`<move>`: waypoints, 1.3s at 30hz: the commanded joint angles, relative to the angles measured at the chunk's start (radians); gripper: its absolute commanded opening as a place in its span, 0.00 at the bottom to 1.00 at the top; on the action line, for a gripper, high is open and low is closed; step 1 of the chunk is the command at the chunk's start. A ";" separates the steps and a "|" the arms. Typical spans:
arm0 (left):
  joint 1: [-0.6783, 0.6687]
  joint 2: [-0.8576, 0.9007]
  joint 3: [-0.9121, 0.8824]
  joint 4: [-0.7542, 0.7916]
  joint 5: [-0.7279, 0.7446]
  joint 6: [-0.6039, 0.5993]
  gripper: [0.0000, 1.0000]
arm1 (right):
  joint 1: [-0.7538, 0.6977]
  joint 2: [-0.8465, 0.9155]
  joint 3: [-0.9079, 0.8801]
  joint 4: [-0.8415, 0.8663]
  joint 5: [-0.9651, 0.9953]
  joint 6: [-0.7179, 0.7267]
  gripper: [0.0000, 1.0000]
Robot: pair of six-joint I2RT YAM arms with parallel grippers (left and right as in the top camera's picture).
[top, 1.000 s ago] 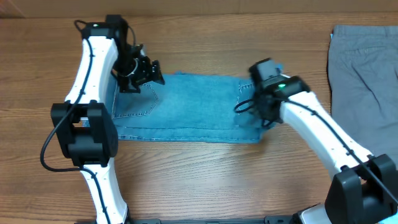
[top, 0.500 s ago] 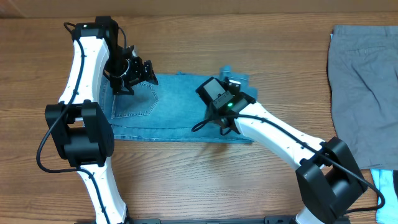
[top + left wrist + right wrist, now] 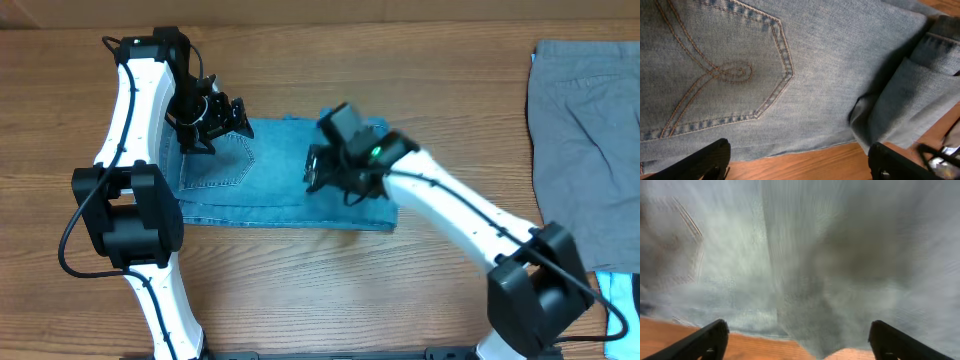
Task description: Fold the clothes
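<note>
Item 1, garment under work: the light-blue denim jeans [image 3: 265, 180] lie flat on the wooden worktop [image 3: 300, 60], folded into a broad rectangle just toward 9 o'clock of the table's centre in the overhead view. A curve-stitched back pocket [image 3: 225, 160] faces up at the 9 o'clock end. In the left wrist view the same pocket [image 3: 735, 75] is sharp, and a doubled layer of denim overlaps the main panel at 3 o'clock.

Item 2, second garment: the plain grey trousers [image 3: 585, 140] are spread at the 3 o'clock edge of the worktop, well apart from the jeans but right beside the right arm.

Item 3, left hand [image 3: 222, 125]: it is positioned over the jeans' 11 o'clock corner. Its wrist view shows the left hand [image 3: 800, 160] with fingers spread wide and nothing between them; whether the tips touch the cloth cannot be told.

Item 4, right hand [image 3: 322, 172]: it sits above the jeans, just toward 3 o'clock of their middle. Its wrist view is motion-blurred, yet the right hand [image 3: 805, 337] shows both fingers far apart with only denim beneath; it grips nothing.
</note>
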 commanded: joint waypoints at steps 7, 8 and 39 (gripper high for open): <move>-0.195 -0.004 0.018 0.017 0.170 0.103 0.04 | -0.356 -0.016 0.177 -0.225 -0.127 -0.187 0.33; -0.229 -0.004 0.018 0.027 0.170 0.102 0.04 | -0.392 -0.016 0.163 -0.228 -0.182 -0.218 0.24; -0.291 0.262 0.012 0.196 -0.011 0.091 0.04 | -0.428 -0.012 -0.529 0.364 -0.537 -0.159 0.04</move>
